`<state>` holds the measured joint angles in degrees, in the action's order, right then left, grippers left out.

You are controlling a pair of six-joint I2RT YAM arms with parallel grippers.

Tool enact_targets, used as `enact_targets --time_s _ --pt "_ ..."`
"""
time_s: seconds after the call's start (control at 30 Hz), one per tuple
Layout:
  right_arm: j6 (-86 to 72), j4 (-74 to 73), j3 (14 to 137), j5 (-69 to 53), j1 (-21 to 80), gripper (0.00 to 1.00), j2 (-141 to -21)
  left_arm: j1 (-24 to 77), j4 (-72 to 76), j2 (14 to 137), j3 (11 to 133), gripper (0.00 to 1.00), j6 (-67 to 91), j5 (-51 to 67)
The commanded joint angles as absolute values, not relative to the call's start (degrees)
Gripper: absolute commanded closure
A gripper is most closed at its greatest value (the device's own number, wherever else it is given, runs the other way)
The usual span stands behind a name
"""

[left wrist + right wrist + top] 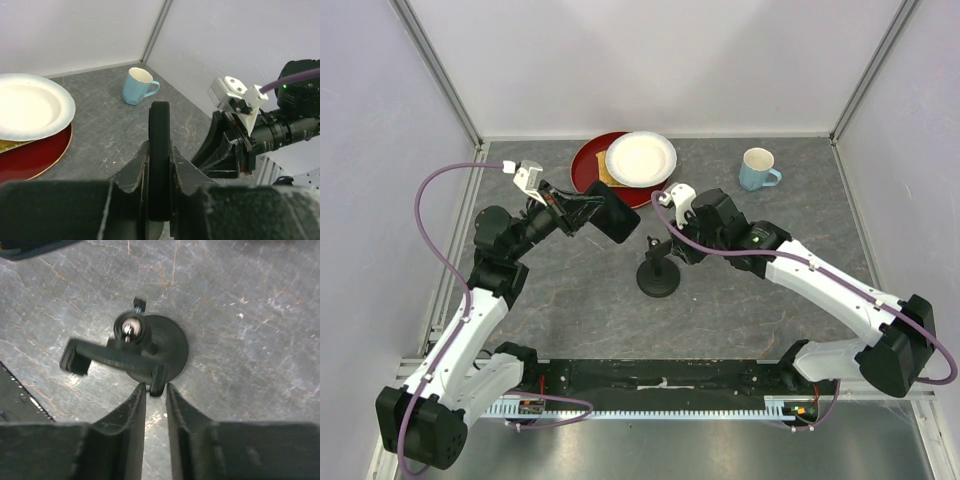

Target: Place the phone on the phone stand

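Note:
My left gripper [588, 212] is shut on the phone [616, 220], a thin black slab held above the table, left of the phone stand [658, 278]. In the left wrist view the phone [160, 120] stands edge-on between my fingers [140, 165]. The black stand has a round disc base [175, 347] and a clamp head [112, 356] on top. My right gripper [156, 389] is opening around one end of the clamp head; it also shows in the top view [667, 238], right beside the stand's top.
A white plate [640, 158] lies on a red plate [588, 165] at the back. A blue mug [757, 168] stands back right and also shows in the left wrist view [137, 86]. Grey walls and metal posts enclose the table.

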<state>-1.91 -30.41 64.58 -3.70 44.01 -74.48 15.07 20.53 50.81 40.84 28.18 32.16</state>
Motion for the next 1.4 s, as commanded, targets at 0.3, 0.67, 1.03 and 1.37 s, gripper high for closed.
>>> enact_targets --time_s 0.3,0.67,1.03,1.37 --pt "-0.6 -17.2 59.0 4.0 44.0 0.15 -59.6 14.7 39.1 51.8 42.5 0.98 37.7 45.3" --pt "-1.8 -24.6 62.3 0.5 44.1 0.17 -66.5 14.8 38.6 52.3 42.6 0.98 38.1 45.3" --pt "-2.3 -28.1 64.2 -3.5 44.0 0.42 -69.8 14.7 38.0 52.3 42.7 0.98 37.6 44.9" --pt "-0.4 -18.1 58.7 0.7 44.0 0.39 -61.1 14.7 39.2 52.6 42.5 0.98 39.5 45.1"
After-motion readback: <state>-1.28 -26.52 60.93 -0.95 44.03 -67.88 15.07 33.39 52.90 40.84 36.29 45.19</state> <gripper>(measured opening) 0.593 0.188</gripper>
